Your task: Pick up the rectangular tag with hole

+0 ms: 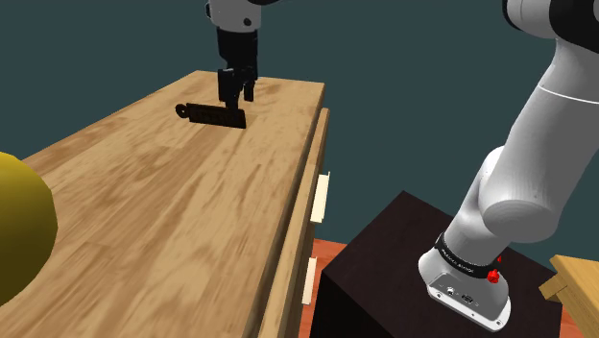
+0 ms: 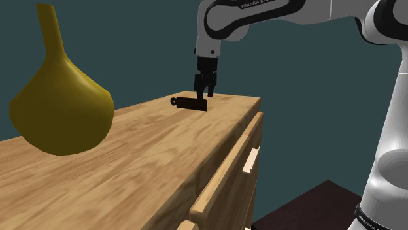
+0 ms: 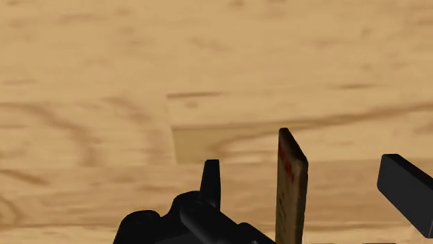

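Over the far end of the wooden dresser [image 1: 173,211], we held our black fingers [image 3: 210,181] open astride the right end of the dark, holed rectangular tag [image 1: 216,114]; its long axis ran leftward between them.

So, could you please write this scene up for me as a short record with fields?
surface: wooden dresser top
target: dark rectangular tag, standing on its long edge near the top's far end
arm end: black pincer, open, lowered around the tag
contact: one finger on each side of the tag, neither touching it
held: nothing
other: yellow vase, well apart from the tag
stand: dark box beside the dresser
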